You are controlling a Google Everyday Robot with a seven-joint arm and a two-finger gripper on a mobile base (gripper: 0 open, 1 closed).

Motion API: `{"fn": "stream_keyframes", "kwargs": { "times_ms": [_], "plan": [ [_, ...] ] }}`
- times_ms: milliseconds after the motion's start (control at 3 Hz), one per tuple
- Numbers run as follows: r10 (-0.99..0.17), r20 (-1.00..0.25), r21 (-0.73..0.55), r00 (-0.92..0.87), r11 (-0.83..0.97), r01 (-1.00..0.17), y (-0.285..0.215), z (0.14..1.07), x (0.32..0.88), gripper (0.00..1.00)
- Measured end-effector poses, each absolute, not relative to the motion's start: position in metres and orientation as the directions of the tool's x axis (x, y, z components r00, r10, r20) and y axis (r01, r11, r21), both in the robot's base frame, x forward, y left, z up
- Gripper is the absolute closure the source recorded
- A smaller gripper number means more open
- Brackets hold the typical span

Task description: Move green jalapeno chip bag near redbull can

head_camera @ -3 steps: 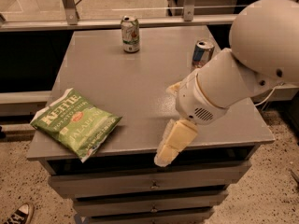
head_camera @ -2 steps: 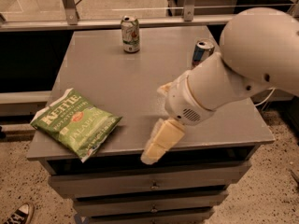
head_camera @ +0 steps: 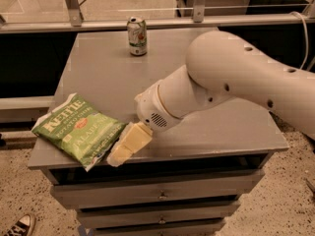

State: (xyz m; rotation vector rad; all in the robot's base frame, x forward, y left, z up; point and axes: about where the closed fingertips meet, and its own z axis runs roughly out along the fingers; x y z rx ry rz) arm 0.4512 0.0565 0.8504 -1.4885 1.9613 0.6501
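Flat at the near left corner of the counter (head_camera: 98,73): green jalapeno chip bag (head_camera: 78,129). Just right of the bag, touching its right edge: cream hand (head_camera: 120,151), low over the counter; wide open. Far beyond the bag, upright near the back edge: white-and-green can (head_camera: 137,36).

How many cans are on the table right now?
2: the white-and-green can at the far edge of the table. The arm hides the other, a blue can. The hand is by the green jalapeno chip bag at the front edge.
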Motion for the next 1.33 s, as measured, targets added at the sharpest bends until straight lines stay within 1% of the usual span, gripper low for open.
{"fn": "stream_keyframes", "kwargs": {
  "times_ms": [333,667,1000,1333],
  "plan": [
    [-0.65,-0.719,0.085,-0.247,0.271,-0.959,0.083,0.837,0.455,0.0],
    [-0.637,-0.724,0.088,-0.265,0.295,-0.951,0.093,0.828,0.46,0.16],
    [-0.626,-0.733,0.062,-0.269,0.332,-0.941,0.093,0.83,0.466,0.47],
    [-0.621,-0.737,0.04,-0.266,0.353,-0.935,0.088,0.836,0.469,0.7]
  ]
}}
